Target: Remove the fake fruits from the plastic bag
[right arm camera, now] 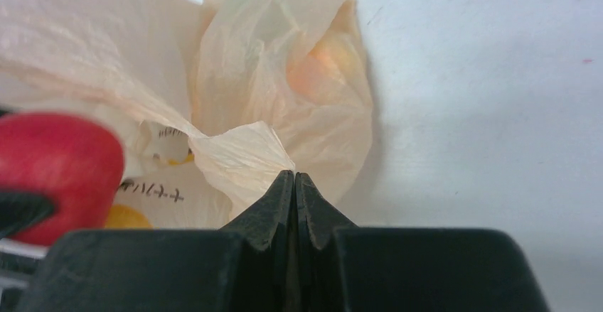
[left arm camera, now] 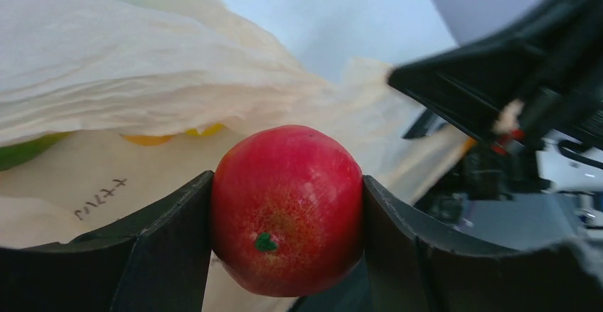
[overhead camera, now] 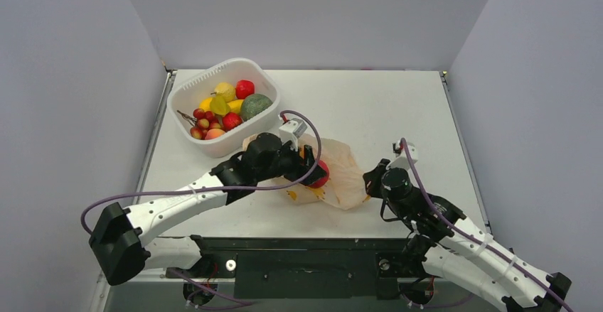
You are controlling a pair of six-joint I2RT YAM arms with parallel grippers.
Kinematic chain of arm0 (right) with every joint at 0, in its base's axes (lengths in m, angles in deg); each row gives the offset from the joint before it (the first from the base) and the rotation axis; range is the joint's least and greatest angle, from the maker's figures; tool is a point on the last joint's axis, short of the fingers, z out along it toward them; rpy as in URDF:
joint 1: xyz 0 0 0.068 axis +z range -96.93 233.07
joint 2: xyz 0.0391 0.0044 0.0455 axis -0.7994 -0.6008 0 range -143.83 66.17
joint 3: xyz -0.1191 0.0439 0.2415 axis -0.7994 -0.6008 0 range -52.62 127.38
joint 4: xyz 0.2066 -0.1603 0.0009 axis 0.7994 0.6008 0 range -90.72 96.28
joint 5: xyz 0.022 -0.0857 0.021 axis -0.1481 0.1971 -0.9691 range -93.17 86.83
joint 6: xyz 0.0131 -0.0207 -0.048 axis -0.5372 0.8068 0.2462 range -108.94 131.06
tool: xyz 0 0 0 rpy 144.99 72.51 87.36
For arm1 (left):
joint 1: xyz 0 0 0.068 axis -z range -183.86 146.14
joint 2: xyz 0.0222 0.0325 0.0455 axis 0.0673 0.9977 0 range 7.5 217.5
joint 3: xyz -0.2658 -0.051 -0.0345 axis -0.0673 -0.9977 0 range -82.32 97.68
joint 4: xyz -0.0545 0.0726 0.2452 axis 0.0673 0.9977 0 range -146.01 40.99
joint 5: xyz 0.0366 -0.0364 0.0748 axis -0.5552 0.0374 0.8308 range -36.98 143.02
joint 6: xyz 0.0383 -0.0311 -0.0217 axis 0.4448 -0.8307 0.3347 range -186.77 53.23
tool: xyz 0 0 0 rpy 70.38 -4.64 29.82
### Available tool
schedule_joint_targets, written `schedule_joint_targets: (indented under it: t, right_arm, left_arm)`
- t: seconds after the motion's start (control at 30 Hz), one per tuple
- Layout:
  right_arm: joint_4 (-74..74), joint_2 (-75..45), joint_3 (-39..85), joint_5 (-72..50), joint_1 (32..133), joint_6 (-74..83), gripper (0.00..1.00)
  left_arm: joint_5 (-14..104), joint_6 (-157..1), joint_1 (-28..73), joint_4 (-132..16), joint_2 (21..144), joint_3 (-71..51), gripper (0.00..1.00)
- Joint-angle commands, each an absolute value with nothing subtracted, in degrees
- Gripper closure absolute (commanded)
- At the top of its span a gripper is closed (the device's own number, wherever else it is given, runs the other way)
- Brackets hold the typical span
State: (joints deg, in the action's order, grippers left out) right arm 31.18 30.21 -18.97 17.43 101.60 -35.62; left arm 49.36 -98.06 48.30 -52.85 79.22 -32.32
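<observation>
Red and glossy, a toy apple (left arm camera: 286, 209) sits clamped between the left gripper's (overhead camera: 311, 168) fingers at the mouth of the plastic bag (overhead camera: 350, 175). It is best drawn out slowly, clear of the thin film. The left arm stretches forward with its wrist low, and the right gripper (right arm camera: 294, 184) is closed tight, pinching a fold of the bag to anchor it.

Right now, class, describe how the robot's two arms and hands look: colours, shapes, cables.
The left arm and right arm have white shells with black joints and bases. A purple cable loops along each. The left hand and right hand each have two broad matte-black fingers.
</observation>
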Motion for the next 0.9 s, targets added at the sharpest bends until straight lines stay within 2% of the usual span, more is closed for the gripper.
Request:
schedule_joint_targets:
  t: [0.0,0.17,0.37,0.6,0.87]
  right_arm:
    - [31.15,26.38,-14.63,20.68,95.51,-34.88,1.0]
    - [32.28,24.83,-12.7,20.49,92.49,-32.68,1.0]
    - [35.67,25.51,-11.87,24.12,92.14,-32.97,1.0]
    - [36.77,28.01,-11.77,24.53,91.66,-32.37,1.0]
    - [36.41,28.22,-11.39,24.1,91.5,-31.02,1.0]
  left_arm:
    - [31.97,-101.66,46.02,-50.94,73.71,-25.92,1.0]
    - [28.15,-99.89,39.69,-46.6,71.88,-15.59,1.0]
    - [34.89,-93.51,23.64,-34.92,76.11,2.59,1.0]
    - [43.3,-90.85,7.69,-40.37,85.3,2.33,1.0]
    - [52.11,-85.07,3.5,-52.51,101.64,2.15,1.0]
